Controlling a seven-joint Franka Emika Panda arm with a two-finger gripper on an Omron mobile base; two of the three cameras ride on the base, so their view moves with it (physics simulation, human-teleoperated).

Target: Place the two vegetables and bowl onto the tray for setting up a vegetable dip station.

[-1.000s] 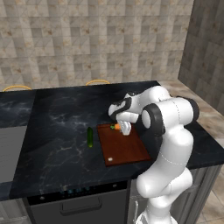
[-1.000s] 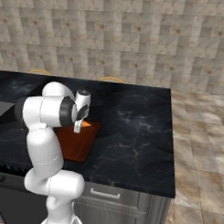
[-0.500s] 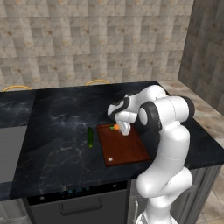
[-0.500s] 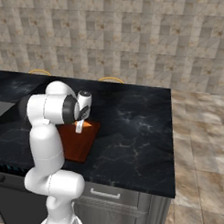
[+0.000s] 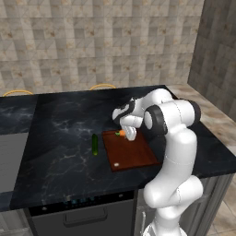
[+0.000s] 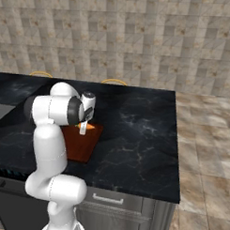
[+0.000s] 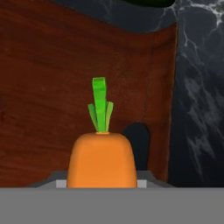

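The small orange carrot (image 7: pixel 101 159) with its green top sits between the jaws of my gripper (image 5: pixel 130 135), which is shut on it just above the far end of the reddish-brown wooden tray (image 5: pixel 131 154). From the right the carrot (image 6: pixel 87 127) hangs under the gripper (image 6: pixel 83 130) over the tray (image 6: pixel 80 144). In the hand view the tray's handle slot (image 7: pixel 136 139) lies right behind the carrot. The slim dark green cucumber (image 5: pixel 95 144) lies on the black counter just left of the tray. The white bowl is out of view.
The black marble counter (image 5: pixel 60 124) stretches to the left and behind the tray. Two chair backs (image 5: pixel 102 86) peek over its far edge. A grey sink area (image 5: pixel 7 161) lies at the far left. The counter's front edge runs just past the tray's near end.
My elbow has swung slightly left, while the hand with the carrot has stayed at the far end of the tray.
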